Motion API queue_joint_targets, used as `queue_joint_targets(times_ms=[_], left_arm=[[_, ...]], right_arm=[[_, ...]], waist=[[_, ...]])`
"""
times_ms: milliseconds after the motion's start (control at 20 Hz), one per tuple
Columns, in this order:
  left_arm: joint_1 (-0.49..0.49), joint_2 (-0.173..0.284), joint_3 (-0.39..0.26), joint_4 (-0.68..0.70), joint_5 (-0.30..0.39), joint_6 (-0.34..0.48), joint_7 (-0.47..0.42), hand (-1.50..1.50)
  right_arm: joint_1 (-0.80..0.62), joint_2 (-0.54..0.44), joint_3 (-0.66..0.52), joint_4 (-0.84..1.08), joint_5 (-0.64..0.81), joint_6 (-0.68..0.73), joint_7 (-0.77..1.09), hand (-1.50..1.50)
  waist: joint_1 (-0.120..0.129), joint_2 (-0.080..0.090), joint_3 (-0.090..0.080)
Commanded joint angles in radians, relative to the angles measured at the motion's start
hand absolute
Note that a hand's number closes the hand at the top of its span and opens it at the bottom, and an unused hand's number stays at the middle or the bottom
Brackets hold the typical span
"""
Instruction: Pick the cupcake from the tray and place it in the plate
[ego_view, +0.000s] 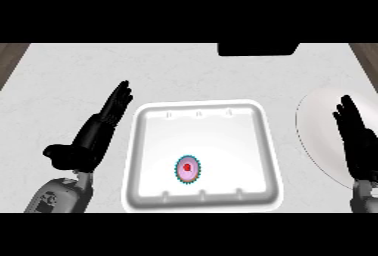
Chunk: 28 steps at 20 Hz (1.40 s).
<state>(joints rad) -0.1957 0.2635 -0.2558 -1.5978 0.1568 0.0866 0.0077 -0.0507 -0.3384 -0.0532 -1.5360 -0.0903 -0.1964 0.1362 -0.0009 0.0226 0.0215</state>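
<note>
Two black hands flank the work, and neither touches anything. The left hand (96, 132) lies over the pale marbled counter (74, 70) just beside the left rim of the white, shallow, round-cornered tray (144, 150), its fingers straight and spread toward the far side, thumb out to the left. The right hand (358, 142) hovers over the near-right part of the white round plate (314, 107), which sits well apart from the tray at the view's right edge; its fingers are likewise extended and hold nothing. Both look parked in a ready pose either side of the tray, which would leave the tray's interior unobstructed for a reach from above.

The small cupcake with pink frosting, a red centre and a teal pleated wrapper (187, 170) stands in the near-middle of the tray, slightly left of centre and close to the near wall, clear of every rim. It appears upright, seen from straight overhead, so its top faces the camera and its axis runs vertically. In outline it is nearly round, a touch taller than wide, so no grasp direction is favoured by shape alone.

A dark block (258, 48) sits at the counter's far edge. By my reading, the pick has not yet begun; the right hand is nearer the plate, the left nearer the cupcake.
</note>
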Motion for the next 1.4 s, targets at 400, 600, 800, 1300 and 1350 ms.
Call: queue_joint_targets(times_ms=[400,600,800,1300,1350], left_arm=[[0.012,0.055,0.097,0.13,0.013,0.047,0.146,0.0],[0.03,0.045,0.101,0.165,0.003,0.055,0.122,0.0],[-0.03,0.068,0.157,0.204,0.023,0.057,0.164,0.0],[0.032,0.049,0.18,0.175,0.005,0.036,0.147,0.0],[0.088,0.084,0.202,0.17,0.015,0.002,0.13,0.0]], right_arm=[[-0.356,0.082,0.336,0.056,0.059,0.367,-0.335,-1.5],[-0.343,0.131,0.367,0.226,-0.077,0.585,-0.506,-1.5],[-0.444,0.088,0.45,0.372,0.119,0.648,-0.689,-1.5],[-0.628,0.045,0.461,0.582,0.343,0.706,-0.841,-1.5],[-0.61,0.096,0.487,0.524,0.357,0.677,-0.767,-1.5]], waist=[[0.112,0.003,-0.016],[0.073,-0.002,-0.018],[0.051,-0.008,-0.019],[0.012,-0.021,-0.021],[0.011,-0.023,-0.021]])
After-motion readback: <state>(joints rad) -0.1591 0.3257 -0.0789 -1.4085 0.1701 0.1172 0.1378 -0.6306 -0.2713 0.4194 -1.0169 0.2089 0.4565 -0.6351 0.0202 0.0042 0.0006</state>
